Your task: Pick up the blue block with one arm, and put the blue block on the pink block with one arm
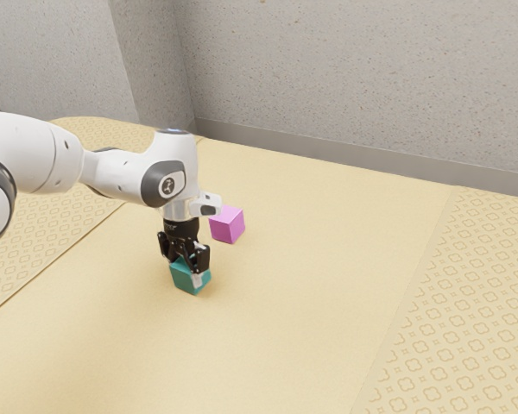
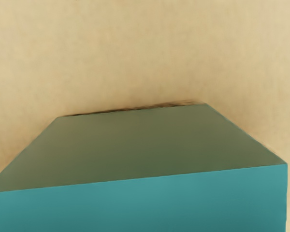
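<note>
Nearby but apart: blue block (image 1: 191, 279), pink block (image 1: 226, 224).

The blue block (image 1: 191, 281) is a small cube of teal-blue colour, darker and greener on one side face. It sits directly under the gripper (image 1: 188, 264), its upper part clasped between the black fingers from two sides and its base low on the tan table. In the wrist view a thin dark shadow runs along its far bottom edge. The pink block (image 1: 226, 224), a cube of like size, stands flat on the table near the gripper, beyond it toward the wall and apart from the blue block.
</note>
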Robot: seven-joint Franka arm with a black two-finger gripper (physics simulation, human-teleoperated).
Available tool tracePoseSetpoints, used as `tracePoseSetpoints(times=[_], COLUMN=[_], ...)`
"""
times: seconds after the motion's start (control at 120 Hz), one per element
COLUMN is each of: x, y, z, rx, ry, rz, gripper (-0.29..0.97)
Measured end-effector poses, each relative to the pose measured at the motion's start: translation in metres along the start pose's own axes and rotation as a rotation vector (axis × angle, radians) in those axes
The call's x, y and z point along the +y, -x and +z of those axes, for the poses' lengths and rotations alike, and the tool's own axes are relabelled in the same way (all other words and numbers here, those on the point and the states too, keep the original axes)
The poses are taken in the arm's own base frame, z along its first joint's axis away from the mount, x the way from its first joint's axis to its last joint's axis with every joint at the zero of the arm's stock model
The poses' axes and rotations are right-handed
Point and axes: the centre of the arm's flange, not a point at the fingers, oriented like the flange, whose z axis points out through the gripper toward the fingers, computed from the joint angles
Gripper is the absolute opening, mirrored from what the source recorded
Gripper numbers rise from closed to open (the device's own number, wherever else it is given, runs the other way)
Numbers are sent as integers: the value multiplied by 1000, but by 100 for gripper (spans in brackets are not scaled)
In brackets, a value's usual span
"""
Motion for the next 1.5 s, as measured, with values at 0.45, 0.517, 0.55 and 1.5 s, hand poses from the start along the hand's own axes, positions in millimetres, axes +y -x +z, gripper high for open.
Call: tracePoseSetpoints(times=[0.45, 0.517, 0.55, 1.5], x=[-31, -38, -41, -61], y=[-33, -45, -51, -114], z=[-114, -115, -115, -104], rx=[179, 188, 191, 317], ry=[-26, -17, -13, 123], rz=[-16, -13, -10, 61], gripper=[31, 31, 31, 55])
